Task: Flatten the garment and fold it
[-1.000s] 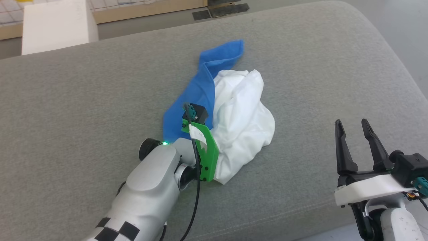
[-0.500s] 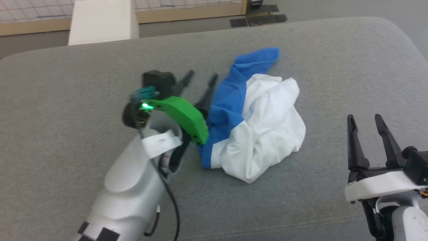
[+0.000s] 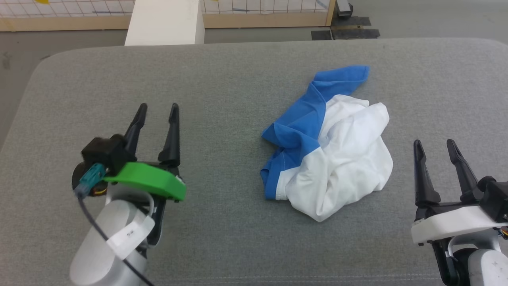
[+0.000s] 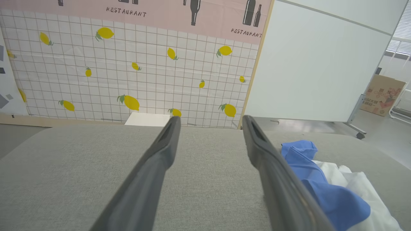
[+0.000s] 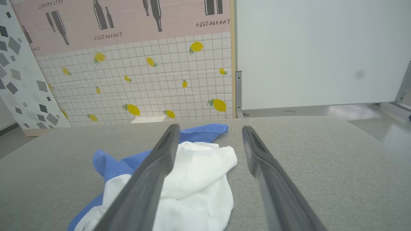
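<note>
Left hand (image 3: 158, 106): released, fingers spread, holding nothing. It sits over the bare grey table (image 3: 238, 71) at lower left of the head view, with a green bracket (image 3: 149, 180) on its wrist.

Right hand (image 3: 433, 142): released too, fingers apart, nothing gripped, at lower right near the table's front edge.

Garment (image 3: 337, 159) lies on the table between the two hands, touching neither, well apart from the left and nearer the right. It is a crumpled heap. The white body is bunched on the right side. Blue fabric runs along its left and up to a flat blue end pointing at the far edge.

Left wrist view: the heap is off to the right of the fingers. Right wrist view: it is ahead and left, partly behind one finger.

Past the far edge: a white box (image 3: 164, 22) and a lemon-print grid wall (image 4: 128, 73).
</note>
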Motion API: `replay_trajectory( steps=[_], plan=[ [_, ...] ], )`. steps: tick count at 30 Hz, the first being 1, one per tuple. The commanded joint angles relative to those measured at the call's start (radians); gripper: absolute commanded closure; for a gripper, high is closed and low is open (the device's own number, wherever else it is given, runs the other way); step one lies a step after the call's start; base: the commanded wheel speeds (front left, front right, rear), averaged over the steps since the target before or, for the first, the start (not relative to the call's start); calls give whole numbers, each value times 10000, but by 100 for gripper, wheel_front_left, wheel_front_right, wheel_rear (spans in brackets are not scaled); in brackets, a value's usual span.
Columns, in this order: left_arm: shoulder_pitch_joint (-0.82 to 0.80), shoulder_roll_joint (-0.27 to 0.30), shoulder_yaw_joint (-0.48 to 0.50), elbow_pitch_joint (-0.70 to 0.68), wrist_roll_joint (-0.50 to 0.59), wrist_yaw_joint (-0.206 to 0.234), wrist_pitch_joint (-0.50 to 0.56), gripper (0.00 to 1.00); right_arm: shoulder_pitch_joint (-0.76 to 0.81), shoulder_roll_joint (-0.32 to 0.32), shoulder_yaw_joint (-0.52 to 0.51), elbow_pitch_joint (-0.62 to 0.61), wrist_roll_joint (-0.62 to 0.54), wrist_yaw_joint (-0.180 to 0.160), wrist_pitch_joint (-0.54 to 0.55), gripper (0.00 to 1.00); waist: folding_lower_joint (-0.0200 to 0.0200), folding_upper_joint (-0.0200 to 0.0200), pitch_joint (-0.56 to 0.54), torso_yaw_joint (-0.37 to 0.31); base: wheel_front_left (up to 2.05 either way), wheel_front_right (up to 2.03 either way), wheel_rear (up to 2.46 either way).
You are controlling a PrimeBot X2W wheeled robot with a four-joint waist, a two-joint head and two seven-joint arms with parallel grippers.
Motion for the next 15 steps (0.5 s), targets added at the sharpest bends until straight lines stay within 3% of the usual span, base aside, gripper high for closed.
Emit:
replay_trajectory(
  steps=[1,11,15],
  plan=[
    [381,33,254,-280,247,-5,-73,0,129,-8,-4,-70,-77,-17,44,0,0,-1,-67,71,0,0,0],
    [2200,-670,1520,-1321,1115,-48,-76,0,260,-8,125,-172,-206,-17,332,0,0,-1,-127,167,0,0,0],
    [2386,-910,1765,-1413,1372,-268,-77,0,168,-8,333,-292,-358,-17,550,0,0,-1,-32,307,0,0,0]
  ],
)
